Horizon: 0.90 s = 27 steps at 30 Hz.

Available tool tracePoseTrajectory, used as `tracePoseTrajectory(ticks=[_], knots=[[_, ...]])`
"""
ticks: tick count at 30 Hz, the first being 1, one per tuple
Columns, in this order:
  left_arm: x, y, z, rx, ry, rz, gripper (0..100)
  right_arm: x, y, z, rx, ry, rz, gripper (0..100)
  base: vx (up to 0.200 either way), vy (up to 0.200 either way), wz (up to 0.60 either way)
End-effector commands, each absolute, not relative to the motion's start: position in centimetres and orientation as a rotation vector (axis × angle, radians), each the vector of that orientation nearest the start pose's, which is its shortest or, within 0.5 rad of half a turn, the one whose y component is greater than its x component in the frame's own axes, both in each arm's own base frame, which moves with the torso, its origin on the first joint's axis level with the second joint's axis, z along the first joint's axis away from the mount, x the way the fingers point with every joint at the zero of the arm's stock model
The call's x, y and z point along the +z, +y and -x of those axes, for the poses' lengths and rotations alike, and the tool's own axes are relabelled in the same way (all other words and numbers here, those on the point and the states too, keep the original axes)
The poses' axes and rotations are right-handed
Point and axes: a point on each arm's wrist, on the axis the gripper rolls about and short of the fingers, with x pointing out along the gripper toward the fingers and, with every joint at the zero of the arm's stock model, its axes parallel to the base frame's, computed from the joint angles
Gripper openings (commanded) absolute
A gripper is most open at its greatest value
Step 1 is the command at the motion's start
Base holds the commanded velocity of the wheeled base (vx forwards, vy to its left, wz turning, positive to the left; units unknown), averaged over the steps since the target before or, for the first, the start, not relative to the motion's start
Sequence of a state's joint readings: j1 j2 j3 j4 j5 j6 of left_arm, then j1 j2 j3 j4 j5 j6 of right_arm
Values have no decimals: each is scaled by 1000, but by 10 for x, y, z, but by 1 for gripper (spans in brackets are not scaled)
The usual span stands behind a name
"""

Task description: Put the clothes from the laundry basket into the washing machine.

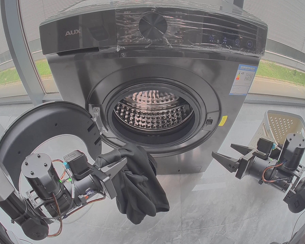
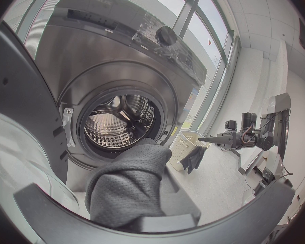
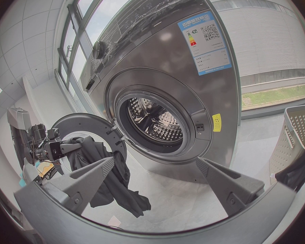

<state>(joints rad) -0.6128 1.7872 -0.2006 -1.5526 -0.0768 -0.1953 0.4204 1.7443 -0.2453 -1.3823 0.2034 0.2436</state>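
Observation:
The grey washing machine [image 1: 152, 85] stands ahead with its round door [image 1: 40, 129] swung open to the left and its steel drum [image 1: 152, 114] exposed. My left gripper [image 1: 117, 161] is shut on a black garment [image 1: 139, 183], which hangs below and in front of the drum opening; its mesh fabric [image 2: 128, 183] drapes over the fingers in the left wrist view. My right gripper [image 1: 227, 155] stands open and holds nothing, to the right of the machine near the beige laundry basket [image 1: 284, 126]. Another dark garment [image 2: 193, 158] hangs over the basket rim [image 2: 186, 141].
Pale tiled floor [image 1: 210, 204] lies in front of the machine. Large windows [image 1: 288, 34] run behind it. The open door takes up the room at my lower left. The basket [image 3: 295, 136] stands a little way off the machine's right side.

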Motion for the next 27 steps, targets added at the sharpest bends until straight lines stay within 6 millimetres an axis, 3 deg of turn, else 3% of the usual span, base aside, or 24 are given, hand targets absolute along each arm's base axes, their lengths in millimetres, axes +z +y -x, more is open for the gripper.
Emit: tracePoseTrajectory(ticks=[1,7,13,22,27], knots=[[100,-146,-198,-683,155,163,0,113,103,-219,605,202,-222,100,0,0,0],[100,-149,-196,-701,153,161,0,111,104,-220,607,211,-221,100,0,0,0],[102,-150,-197,-700,142,163,0,110,106,-219,617,213,-218,100,200,0,0],[102,-154,-192,-725,144,148,0,109,107,-218,621,218,-217,100,0,0,0],[101,-154,-192,-726,139,135,0,110,108,-218,624,217,-217,100,200,0,0]])
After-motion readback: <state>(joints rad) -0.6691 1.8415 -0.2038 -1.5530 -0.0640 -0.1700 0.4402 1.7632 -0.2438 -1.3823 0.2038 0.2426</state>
